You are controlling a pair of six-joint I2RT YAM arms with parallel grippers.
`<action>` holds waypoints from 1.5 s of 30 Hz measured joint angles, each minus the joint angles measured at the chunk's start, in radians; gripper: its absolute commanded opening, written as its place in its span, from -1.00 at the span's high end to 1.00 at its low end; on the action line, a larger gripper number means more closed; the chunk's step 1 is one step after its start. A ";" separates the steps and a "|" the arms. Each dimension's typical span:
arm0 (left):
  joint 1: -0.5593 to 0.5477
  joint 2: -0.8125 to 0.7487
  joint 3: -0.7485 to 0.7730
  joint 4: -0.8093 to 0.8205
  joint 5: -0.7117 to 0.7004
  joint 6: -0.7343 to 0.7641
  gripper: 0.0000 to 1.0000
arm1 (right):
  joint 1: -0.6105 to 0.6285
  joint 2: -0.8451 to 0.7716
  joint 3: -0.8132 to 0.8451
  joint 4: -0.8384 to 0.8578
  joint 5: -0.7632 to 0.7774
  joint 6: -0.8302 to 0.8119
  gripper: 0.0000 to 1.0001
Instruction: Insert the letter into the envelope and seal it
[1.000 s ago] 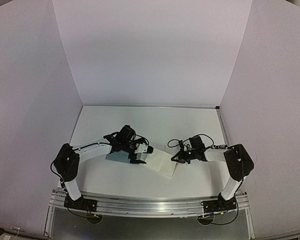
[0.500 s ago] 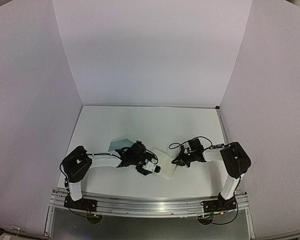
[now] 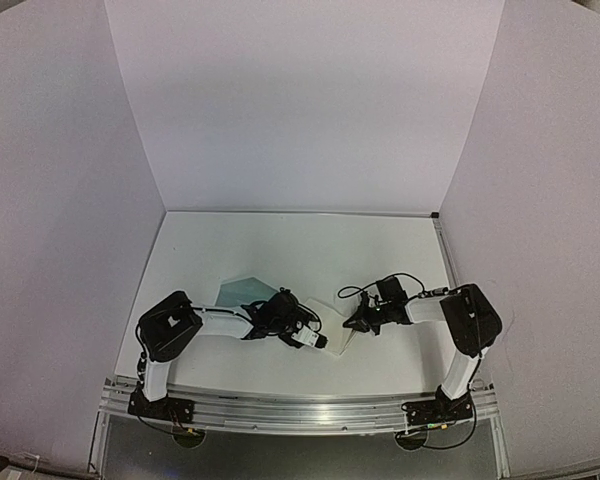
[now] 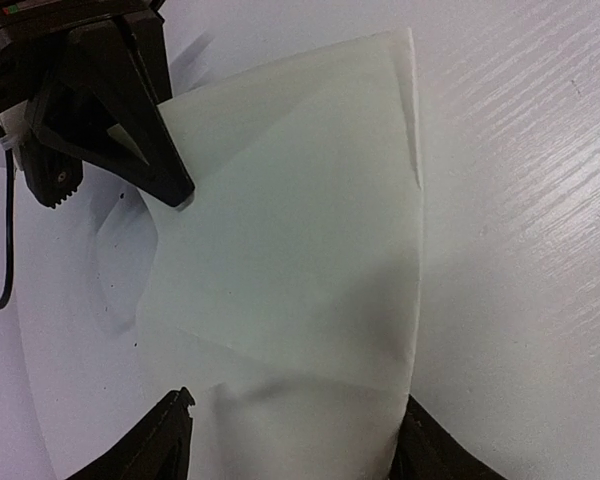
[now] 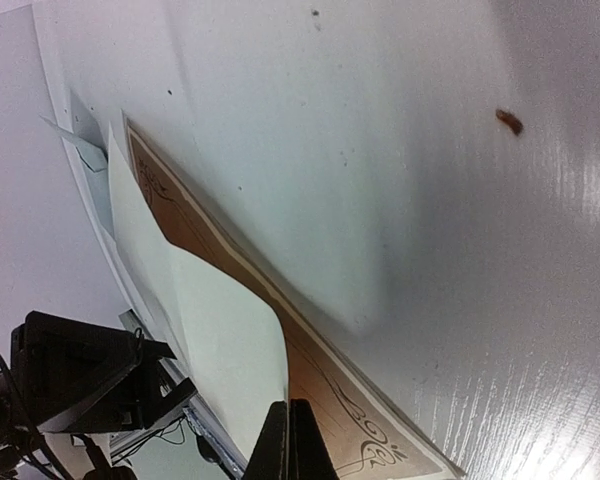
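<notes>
The letter (image 3: 332, 322) lies folded over between the two arms, its pale back (image 4: 300, 230) up and its tan face with a dark ornamental border (image 5: 345, 405) underneath. My right gripper (image 5: 293, 432) is shut on the letter's right edge and holds that edge off the table. My left gripper (image 4: 300, 452) is open, with its fingers (image 4: 165, 445) on either side of the letter's near end. In the top view the left gripper (image 3: 316, 340) is low at the letter's left side and the right gripper (image 3: 353, 322) is at its right. The teal envelope (image 3: 242, 291) lies flat behind the left arm.
The left arm's forearm and cables (image 3: 230, 322) stretch low across the table in front of the envelope. A small brown speck (image 5: 509, 121) marks the white tabletop. White walls enclose the back and both sides. The aluminium rail (image 3: 300, 410) runs along the near edge.
My left arm swung off the envelope, rightward and down to the letter, uncovering the envelope. Its jaws have narrowed around the letter. The right gripper shifted slightly, still gripping.
</notes>
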 measured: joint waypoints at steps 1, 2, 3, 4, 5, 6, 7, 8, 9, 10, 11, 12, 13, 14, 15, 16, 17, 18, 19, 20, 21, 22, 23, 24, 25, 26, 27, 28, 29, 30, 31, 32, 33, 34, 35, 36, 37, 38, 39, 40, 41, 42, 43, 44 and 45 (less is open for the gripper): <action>0.000 0.002 0.000 0.005 -0.007 0.004 -0.20 | 0.000 0.000 0.000 0.001 -0.001 0.000 1.00; 0.000 0.004 0.000 0.008 -0.010 0.006 -0.16 | 0.000 0.000 0.000 0.001 -0.001 0.000 1.00; 0.000 0.005 0.000 0.012 -0.012 0.012 -0.12 | 0.000 0.000 0.000 0.002 -0.002 0.000 1.00; 0.000 0.006 0.000 0.016 -0.013 0.018 -0.06 | 0.000 0.000 0.000 0.002 -0.003 0.000 1.00; 0.000 0.007 0.000 0.018 -0.013 0.020 -0.01 | 0.000 0.000 0.000 0.003 -0.005 0.000 1.00; 0.000 0.008 -0.001 0.021 -0.013 0.022 0.03 | 0.000 0.000 0.000 0.003 -0.007 0.000 1.00; 0.000 0.008 -0.003 0.027 -0.013 0.025 0.09 | 0.000 0.000 0.000 0.003 -0.009 0.000 1.00; 0.000 0.008 -0.004 0.036 -0.013 0.027 0.17 | 0.000 0.000 0.000 0.003 -0.010 0.001 1.00; 0.000 0.008 -0.005 0.044 -0.013 0.029 0.29 | 0.000 0.000 0.000 0.003 -0.012 0.002 1.00; 0.000 0.008 -0.007 0.056 -0.013 0.032 0.40 | 0.000 0.000 0.000 0.003 -0.014 0.004 1.00; 0.000 0.008 -0.009 0.069 -0.014 0.034 0.48 | 0.000 0.000 0.000 0.003 -0.015 0.006 1.00; 0.000 0.008 -0.011 0.082 -0.014 0.037 0.51 | 0.000 0.000 0.000 0.003 -0.017 0.008 1.00; 0.000 0.008 -0.015 0.096 -0.016 0.041 0.55 | 0.000 0.000 0.000 0.003 -0.019 0.011 1.00; 0.000 0.008 -0.019 0.111 -0.018 0.044 0.59 | 0.000 0.000 0.000 0.003 -0.021 0.014 0.97; 0.000 0.007 -0.022 0.122 -0.021 0.045 0.63 | 0.000 0.000 0.000 0.003 -0.025 0.019 0.92; 0.000 0.007 -0.025 0.132 -0.023 0.046 0.68 | 0.000 0.000 0.000 0.003 -0.028 0.022 0.84; 0.000 0.007 -0.029 0.144 -0.026 0.046 0.72 | 0.000 -0.001 0.000 0.003 -0.033 0.024 0.77; 0.000 0.007 -0.032 0.153 -0.029 0.047 0.76 | 0.000 -0.004 0.000 0.002 -0.039 0.027 0.71; 0.000 0.007 -0.034 0.163 -0.034 0.045 0.82 | 0.000 -0.009 0.000 0.001 -0.044 0.030 0.66; 0.000 0.006 -0.037 0.173 -0.040 0.040 0.92 | 0.000 -0.017 0.000 -0.001 -0.050 0.032 0.62; 0.000 0.005 -0.038 0.180 -0.046 0.034 0.97 | 0.000 -0.029 0.001 -0.005 -0.055 0.033 0.56; 0.000 0.003 -0.039 0.187 -0.053 0.024 1.00 | 0.000 -0.043 0.003 -0.009 -0.061 0.033 0.49; 0.001 -0.001 -0.039 0.193 -0.059 0.012 1.00 | 0.000 -0.058 0.007 -0.013 -0.068 0.033 0.41; 0.001 -0.006 -0.039 0.198 -0.065 0.006 1.00 | 0.000 -0.075 0.015 -0.018 -0.074 0.034 0.34; 0.002 -0.012 -0.039 0.199 -0.070 -0.004 1.00 | 0.000 -0.090 0.022 -0.023 -0.079 0.032 0.27; 0.004 -0.019 -0.038 0.197 -0.073 -0.020 1.00 | 0.000 -0.106 0.032 -0.029 -0.085 0.032 0.22; 0.005 -0.026 -0.035 0.193 -0.074 -0.036 1.00 | -0.001 -0.129 0.048 -0.039 -0.092 0.031 0.18; 0.007 -0.032 -0.024 0.178 -0.077 -0.060 1.00 | -0.001 -0.142 0.061 -0.053 -0.094 0.026 0.14; 0.009 -0.037 -0.012 0.161 -0.080 -0.087 1.00 | -0.001 -0.152 0.074 -0.066 -0.095 0.021 0.11; 0.012 -0.042 0.008 0.135 -0.080 -0.114 1.00 | -0.001 -0.164 0.103 -0.117 -0.088 -0.002 0.08; 0.016 -0.048 0.035 0.103 -0.078 -0.152 1.00 | -0.002 -0.173 0.131 -0.165 -0.076 -0.026 0.02; 0.023 -0.054 0.066 0.072 -0.070 -0.188 1.00 | -0.003 -0.183 0.168 -0.221 -0.061 -0.054 -0.08; 0.030 -0.061 0.096 0.041 -0.060 -0.223 1.00 | -0.005 -0.194 0.206 -0.277 -0.046 -0.081 -0.25; 0.039 -0.071 0.127 0.006 -0.045 -0.258 1.00 | -0.007 -0.205 0.239 -0.323 -0.033 -0.105 -0.65; 0.049 -0.081 0.155 -0.026 -0.024 -0.291 1.00 | -0.012 -0.222 0.274 -0.370 -0.020 -0.123 -0.81; 0.064 -0.092 0.195 -0.075 0.007 -0.332 1.00 | -0.021 -0.243 0.316 -0.426 -0.007 -0.150 -0.87; 0.080 -0.104 0.232 -0.116 0.038 -0.370 1.00 | -0.032 -0.263 0.356 -0.475 0.008 -0.175 -0.88; 0.096 -0.117 0.267 -0.153 0.071 -0.410 1.00 | -0.045 -0.284 0.394 -0.517 0.022 -0.196 -0.88; 0.113 -0.131 0.299 -0.189 0.106 -0.451 1.00 | -0.058 -0.304 0.427 -0.550 0.037 -0.214 -0.89; 0.133 -0.145 0.334 -0.228 0.144 -0.495 1.00 | -0.073 -0.328 0.458 -0.579 0.049 -0.233 -0.91; 0.153 -0.158 0.364 -0.260 0.179 -0.537 1.00 | -0.089 -0.353 0.486 -0.604 0.060 -0.253 -0.93; 0.171 -0.170 0.389 -0.283 0.209 -0.579 1.00 | -0.104 -0.381 0.510 -0.626 0.071 -0.272 -0.94; 0.192 -0.181 0.417 -0.310 0.247 -0.630 1.00 | -0.119 -0.413 0.534 -0.645 0.083 -0.299 -0.95; 0.212 -0.190 0.445 -0.333 0.282 -0.677 1.00 | -0.130 -0.442 0.553 -0.659 0.096 -0.324 -0.96; 0.231 -0.199 0.469 -0.354 0.314 -0.732 1.00 | -0.137 -0.469 0.568 -0.669 0.109 -0.352 -0.96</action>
